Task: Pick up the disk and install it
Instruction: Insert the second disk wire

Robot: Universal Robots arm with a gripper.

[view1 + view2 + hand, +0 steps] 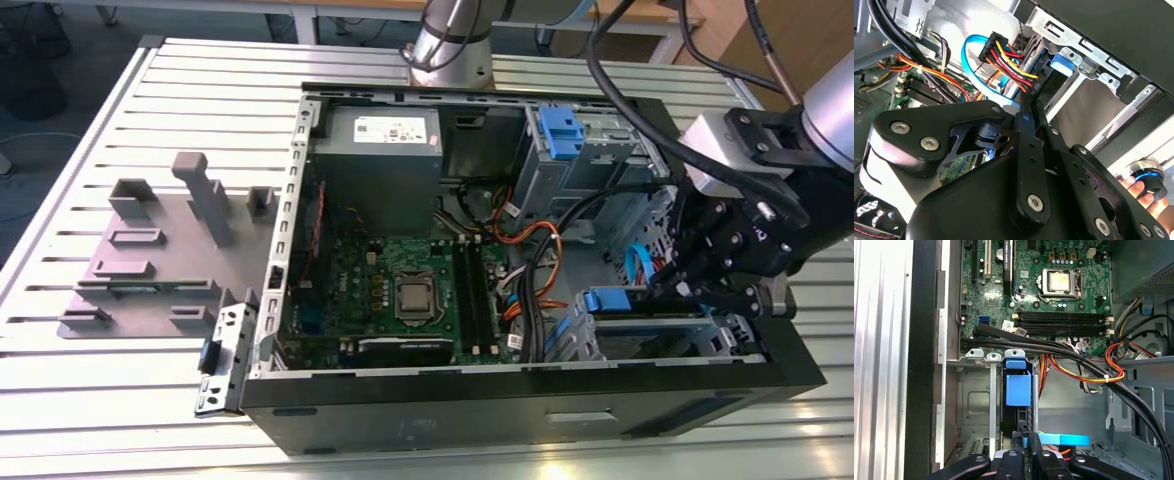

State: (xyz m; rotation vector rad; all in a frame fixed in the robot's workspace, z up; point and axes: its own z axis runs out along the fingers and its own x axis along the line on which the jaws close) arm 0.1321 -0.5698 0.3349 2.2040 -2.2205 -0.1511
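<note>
An open black steel computer case [534, 400] is laid on its side on a ribbed, pale metal table [80, 420], and a green circuit board [400, 290] with a square silver processor is exposed inside. The disk [1018, 390] — seen edge-on as a dark slab capped by a glossy blue plastic bracket — is seated upright in the grey sheet-metal drive cage [974, 405] at the case's lower corner on the exterior view's right. Bundles of red, yellow and orange wires [1004, 55] and a flat blue ribbon cable are plugged in near its end.

The black, bolted gripper [1026, 452] is held low over the cage, just behind the disk, with the arm reached in from the exterior view's right. The fingers [1026, 130] are drawn together into 1 narrow blade, nothing clasped between them. A hand [1144, 192] is seen at the case's edge in the second wrist view.
</note>
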